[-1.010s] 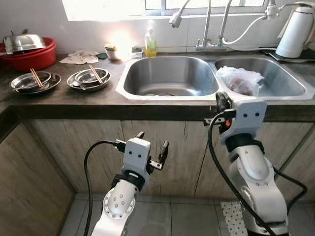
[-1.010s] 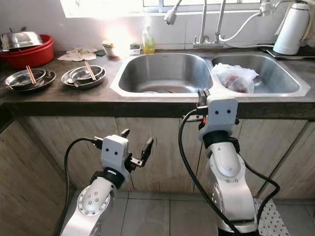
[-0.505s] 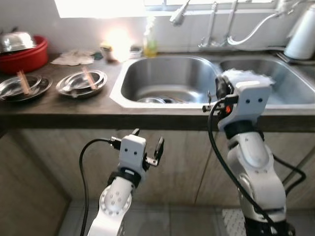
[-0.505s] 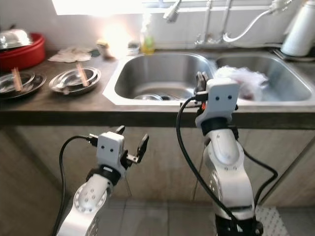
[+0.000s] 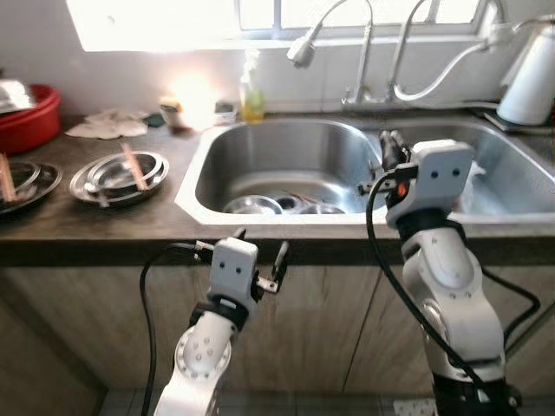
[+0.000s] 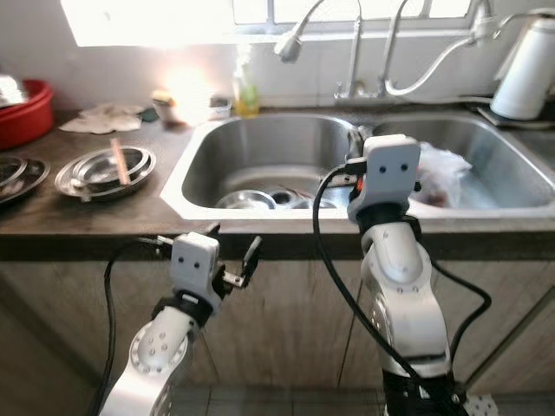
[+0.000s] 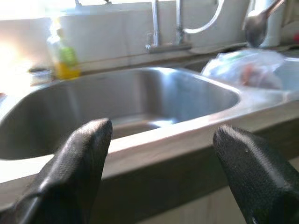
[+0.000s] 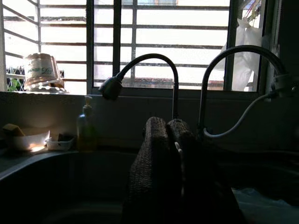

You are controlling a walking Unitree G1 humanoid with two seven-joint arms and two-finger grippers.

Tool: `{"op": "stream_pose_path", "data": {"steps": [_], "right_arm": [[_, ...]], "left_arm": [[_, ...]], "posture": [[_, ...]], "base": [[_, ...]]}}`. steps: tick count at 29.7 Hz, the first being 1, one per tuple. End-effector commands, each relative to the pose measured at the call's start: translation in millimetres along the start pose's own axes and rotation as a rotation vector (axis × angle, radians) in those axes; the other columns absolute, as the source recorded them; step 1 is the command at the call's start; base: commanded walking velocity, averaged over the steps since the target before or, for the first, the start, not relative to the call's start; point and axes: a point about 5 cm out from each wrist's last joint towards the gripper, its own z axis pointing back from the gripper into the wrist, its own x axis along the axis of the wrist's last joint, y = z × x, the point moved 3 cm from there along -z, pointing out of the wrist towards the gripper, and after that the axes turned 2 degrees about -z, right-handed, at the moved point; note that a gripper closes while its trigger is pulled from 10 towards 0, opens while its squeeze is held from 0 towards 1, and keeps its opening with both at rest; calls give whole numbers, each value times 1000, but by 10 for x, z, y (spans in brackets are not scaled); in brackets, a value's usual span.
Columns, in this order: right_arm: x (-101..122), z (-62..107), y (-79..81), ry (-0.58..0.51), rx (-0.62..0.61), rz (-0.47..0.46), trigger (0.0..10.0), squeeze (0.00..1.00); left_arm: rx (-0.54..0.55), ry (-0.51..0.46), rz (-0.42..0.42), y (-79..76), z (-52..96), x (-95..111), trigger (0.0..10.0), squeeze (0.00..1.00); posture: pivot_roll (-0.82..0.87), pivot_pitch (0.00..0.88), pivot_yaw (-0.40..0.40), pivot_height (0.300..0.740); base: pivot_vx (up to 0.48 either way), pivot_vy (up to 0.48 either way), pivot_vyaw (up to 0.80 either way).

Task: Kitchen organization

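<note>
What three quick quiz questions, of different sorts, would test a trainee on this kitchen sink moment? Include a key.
1. True or false: the left gripper has its fingers spread apart in front of the counter edge.
2. Which basin holds the plastic bag? A) left basin B) right basin C) neither, it lies on the counter
3. Fill in: the chopsticks rest across a stack of metal ____ on the counter.

Key:
1. True
2. B
3. plates; the right gripper, fingers pressed together, is raised at the sink.
</note>
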Motion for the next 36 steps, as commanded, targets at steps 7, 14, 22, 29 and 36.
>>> {"op": "stream_pose_path", "data": {"steps": [7, 14, 22, 29, 36], "right_arm": [[37, -169, 3, -1, 1, -13, 10000, 0], [-114, -366, 69, 86, 34, 9, 10000, 0], [-240, -534, 65, 158, 64, 84, 10000, 0], [-513, -546, 140, 293, 129, 102, 10000, 0], [-859, -446, 197, 483, 209, 182, 10000, 0]], "left_arm": [[-2, -9, -10, 11, -14, 8, 10000, 0], [-25, -23, -44, -24, -21, 16, 10000, 0], [-5, -22, -32, -9, -33, 19, 10000, 0], [20, -8, -9, 1, -20, -1, 10000, 0], [15, 4, -19, -5, -4, -28, 10000, 0]], "posture": [[31, 3, -19, 740], [28, 3, -19, 740], [39, 17, -38, 740], [41, 28, -41, 740], [40, 35, -40, 740]], "base": [[378, 0, 0], [379, 0, 0], [376, 0, 0], [334, 0, 0], [0, 0, 0]]}}
